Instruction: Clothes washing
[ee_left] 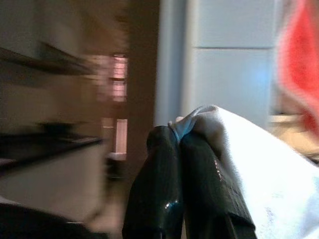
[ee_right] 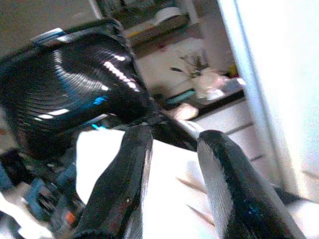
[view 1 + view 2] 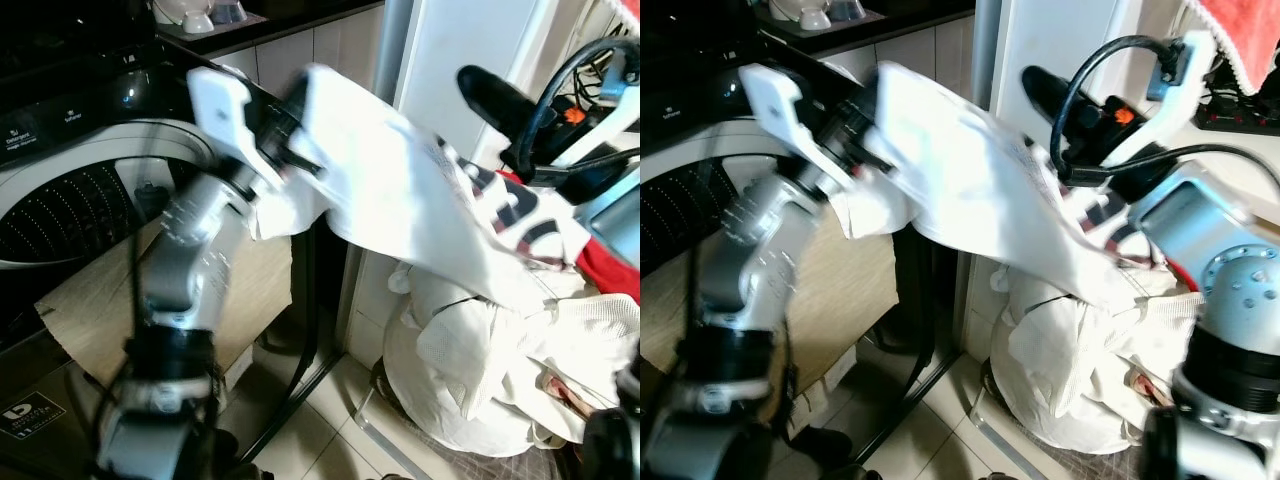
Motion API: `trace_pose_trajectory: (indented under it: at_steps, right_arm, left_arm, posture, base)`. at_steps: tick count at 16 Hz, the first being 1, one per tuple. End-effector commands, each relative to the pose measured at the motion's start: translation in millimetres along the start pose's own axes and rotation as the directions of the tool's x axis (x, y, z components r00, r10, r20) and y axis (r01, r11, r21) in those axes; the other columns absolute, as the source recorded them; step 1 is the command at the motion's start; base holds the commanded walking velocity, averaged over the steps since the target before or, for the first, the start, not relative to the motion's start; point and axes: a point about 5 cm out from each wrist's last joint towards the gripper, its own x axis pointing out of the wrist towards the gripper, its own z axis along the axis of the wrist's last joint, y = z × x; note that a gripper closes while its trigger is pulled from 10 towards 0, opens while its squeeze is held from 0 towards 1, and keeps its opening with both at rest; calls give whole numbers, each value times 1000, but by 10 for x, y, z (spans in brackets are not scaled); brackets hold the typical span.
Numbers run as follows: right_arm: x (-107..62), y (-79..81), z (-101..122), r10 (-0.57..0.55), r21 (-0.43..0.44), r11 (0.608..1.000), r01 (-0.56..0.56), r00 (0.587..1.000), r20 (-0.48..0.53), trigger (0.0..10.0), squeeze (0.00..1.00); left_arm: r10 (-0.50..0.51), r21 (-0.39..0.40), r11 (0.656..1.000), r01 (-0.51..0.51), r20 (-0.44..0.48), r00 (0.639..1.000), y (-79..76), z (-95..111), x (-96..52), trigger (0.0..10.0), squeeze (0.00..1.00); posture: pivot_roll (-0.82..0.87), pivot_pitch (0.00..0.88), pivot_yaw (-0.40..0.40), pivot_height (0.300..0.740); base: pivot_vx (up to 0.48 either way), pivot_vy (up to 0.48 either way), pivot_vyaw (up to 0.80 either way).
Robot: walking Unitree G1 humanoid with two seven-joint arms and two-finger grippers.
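Across mid-frame: white garment [image 3: 400,190] stretched from laundry pile [image 3: 480,370] at lower right toward washing machine drum [image 3: 80,215] at left; left gripper [image 1: 182,144] clamped on its edge; right gripper [image 2: 172,149] parted, holding nothing; loading step likely; next, swing cloth leftward over drum, then release.

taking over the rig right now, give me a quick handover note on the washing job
Left gripper: shut on one end of the white garment, held up beside the washing machine.
Right gripper: fingers apart, raised near the garment's other end; whether it grips cloth is unclear.
The garment hangs stretched between the arms, trailing down to the laundry pile on the floor. A red cloth hangs at the far right.
Done: one garment lifted off the pile.
Left: carry it over the machine's open drum, drop it in, then load the rest.
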Motion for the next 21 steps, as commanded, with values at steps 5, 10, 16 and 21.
trace_pose_trajectory:
  at_steps: [5, 10, 16, 21]
  right_arm:
    - [32, 176, -190, 71, -85, 993, -79, 993, -92, 10000, 0]
    - [96, 266, -327, 102, -137, 983, -122, 984, -143, 10000, 0]
    - [16, 439, -683, 159, -215, 945, -247, 919, -360, 10000, 0]
    - [45, 390, -724, 128, -241, 942, -233, 914, -384, 10000, 0]
  left_arm:
    - [354, 524, 431, -734, 650, 672, 1042, 1850, -86, 0, 0]
    - [509, 740, 506, -443, 159, 846, 1339, 859, 74, 0, 0]
    - [653, 708, 673, -215, -431, 623, 1619, -52, -342, 10000, 1000]
    - [609, 638, 737, -223, -483, 629, 1695, 143, -319, 10000, 1000]
  posture:
    - [-91, 0, 9, 740]
    - [-97, 0, 14, 740]
    - [-108, 0, 14, 740]
    - [-101, 0, 8, 740]
  base:
    - [0, 0, 0]
    - [0, 0, 0]
    - [0, 0, 0]
    - [0, 0, 0]
